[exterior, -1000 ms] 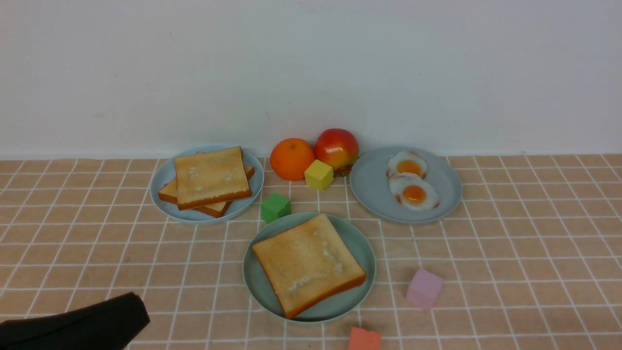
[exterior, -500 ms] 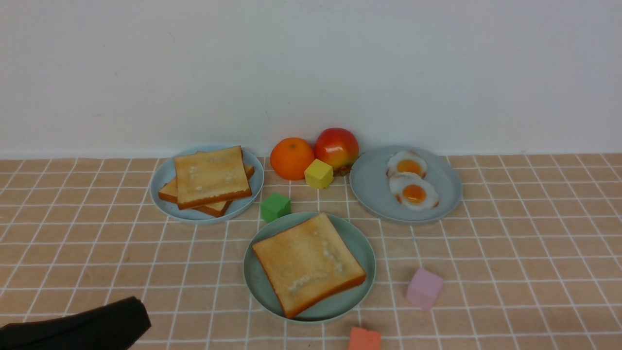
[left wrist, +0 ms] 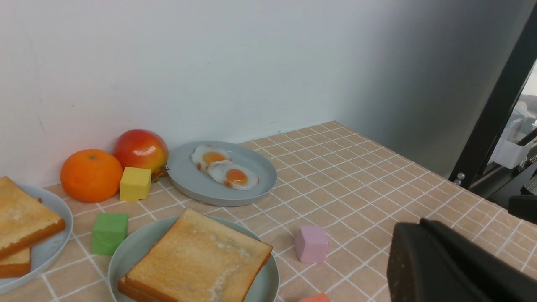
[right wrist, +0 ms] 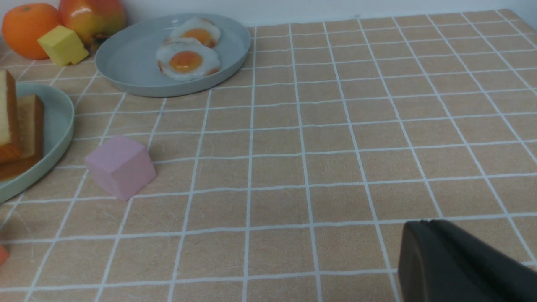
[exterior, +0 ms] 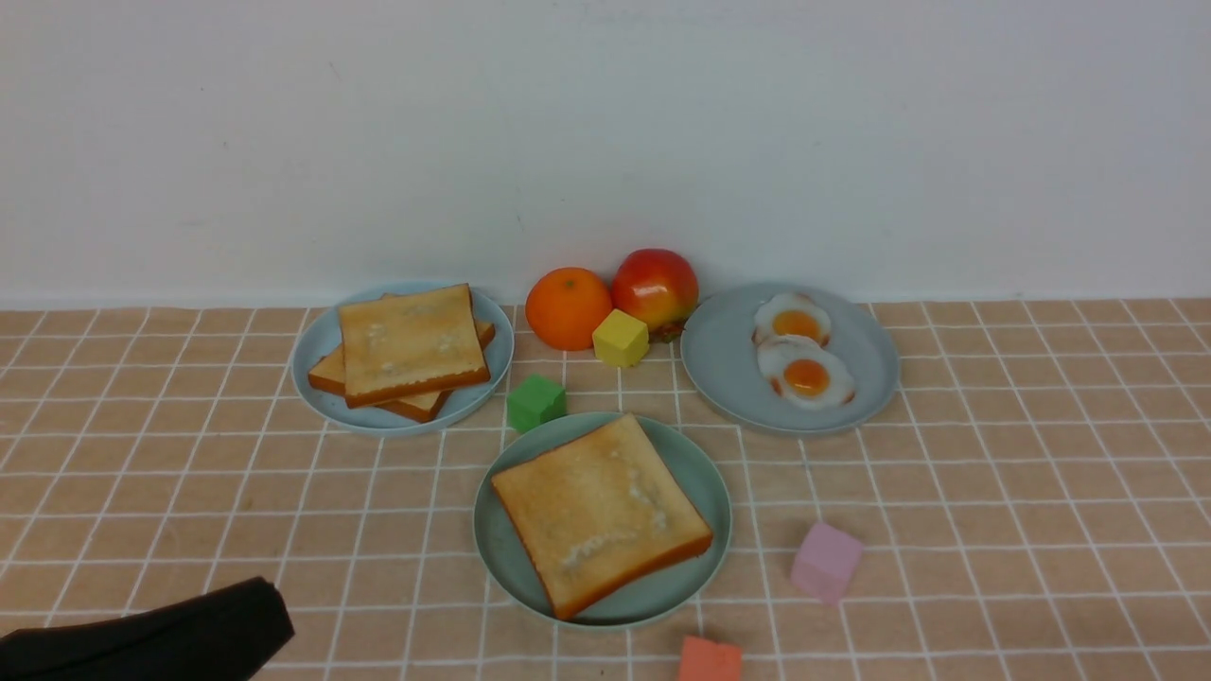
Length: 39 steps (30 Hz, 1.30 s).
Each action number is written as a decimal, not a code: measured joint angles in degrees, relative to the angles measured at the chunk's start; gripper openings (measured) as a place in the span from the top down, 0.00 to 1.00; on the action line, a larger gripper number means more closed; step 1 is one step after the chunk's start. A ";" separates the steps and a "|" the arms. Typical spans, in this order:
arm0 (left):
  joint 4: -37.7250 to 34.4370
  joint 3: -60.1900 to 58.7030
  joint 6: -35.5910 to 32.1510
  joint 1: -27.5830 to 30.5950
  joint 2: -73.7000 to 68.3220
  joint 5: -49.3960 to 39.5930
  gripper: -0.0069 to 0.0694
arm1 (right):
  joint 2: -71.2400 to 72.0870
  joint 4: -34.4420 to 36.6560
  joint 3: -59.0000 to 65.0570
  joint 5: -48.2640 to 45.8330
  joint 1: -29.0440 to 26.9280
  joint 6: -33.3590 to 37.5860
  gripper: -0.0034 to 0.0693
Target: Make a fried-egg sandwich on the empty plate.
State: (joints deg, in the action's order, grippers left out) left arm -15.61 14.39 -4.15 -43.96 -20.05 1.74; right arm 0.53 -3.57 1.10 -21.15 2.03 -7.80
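Observation:
The mint-green plate (exterior: 700, 478) sits at centre front with a square toast slice (exterior: 598, 515) lying on it. In the right wrist view a second slice's edge (right wrist: 29, 126) seems to show under it, and no egg shows between them. Two fried eggs (exterior: 804, 376) lie on the blue-grey plate (exterior: 728, 364) at back right. Two more toast slices (exterior: 409, 343) are stacked on the back-left plate (exterior: 317, 364). My left gripper (exterior: 270, 615) is shut and empty, high at the near left. My right gripper (right wrist: 423, 224) is shut over bare cloth, well right of the plates.
An orange (exterior: 569, 309), a red apple (exterior: 655, 288) and a yellow cube (exterior: 621, 339) stand by the wall between the back plates. A green cube (exterior: 536, 403) touches the mint plate's far rim. A pink cube (exterior: 826, 563) and an orange-red cube (exterior: 710, 660) lie at front right.
My left gripper has not moved. The plates, toast and eggs have not moved.

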 joint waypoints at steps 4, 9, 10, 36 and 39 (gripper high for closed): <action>0.00 0.00 0.00 0.00 0.00 0.24 0.92 | 0.00 0.00 0.00 -0.05 0.00 0.00 0.96; 2.24 -0.85 -1.06 4.92 1.98 6.44 0.93 | 0.00 0.00 0.00 -0.05 0.00 0.00 0.95; 2.42 -1.29 -1.19 7.61 3.36 7.60 0.93 | 0.00 0.00 0.00 -0.05 0.00 0.00 0.95; 6.32 -16.21 8.80 42.73 20.62 -23.37 0.93 | 0.07 0.00 -0.06 -0.37 -0.06 0.00 0.91; 6.32 -16.21 8.80 42.73 20.62 -23.37 0.93 | 0.07 0.00 -0.06 -0.37 -0.06 0.00 0.91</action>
State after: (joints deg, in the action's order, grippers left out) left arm -9.29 -1.82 4.64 -1.23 0.58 -21.63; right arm 0.60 -3.57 1.04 -21.52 1.97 -7.80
